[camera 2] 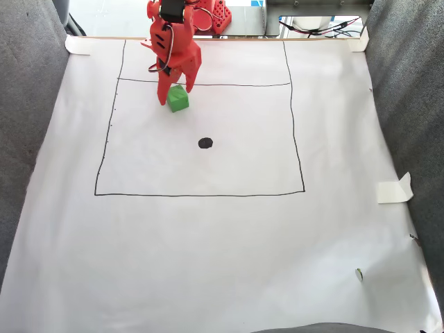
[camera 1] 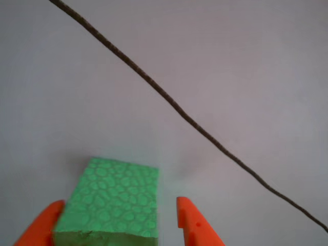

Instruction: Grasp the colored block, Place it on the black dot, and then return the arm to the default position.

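Fixed view shows the black dot [camera 2: 205, 143] apart from the green cube [camera 2: 177, 98]; the other view shows the gripper [camera 1: 117, 218] spread around the cube, right finger not touching.

green block [camera 1: 115, 202] between end effector [camera 1: 120, 218] fingers
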Robot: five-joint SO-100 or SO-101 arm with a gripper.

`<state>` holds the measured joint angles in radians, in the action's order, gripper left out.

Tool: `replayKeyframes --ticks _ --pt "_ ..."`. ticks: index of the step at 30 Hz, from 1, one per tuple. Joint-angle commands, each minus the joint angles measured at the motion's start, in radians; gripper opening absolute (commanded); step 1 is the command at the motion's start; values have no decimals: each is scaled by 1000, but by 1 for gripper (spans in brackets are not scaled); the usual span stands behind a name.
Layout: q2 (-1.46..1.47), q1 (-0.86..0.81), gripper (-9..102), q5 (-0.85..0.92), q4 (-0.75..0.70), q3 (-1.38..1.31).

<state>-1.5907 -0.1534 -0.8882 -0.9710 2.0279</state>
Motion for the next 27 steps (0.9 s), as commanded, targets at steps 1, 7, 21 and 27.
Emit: replayKeyframes --ticks 1,7,21,27 --pt "-44 2 18 6 6 -5" --pt "-58 -5 10 6 12 -12" --pt "-146 -3 0 262 161 -5" --pt "-187 17 0 509 290 -28"
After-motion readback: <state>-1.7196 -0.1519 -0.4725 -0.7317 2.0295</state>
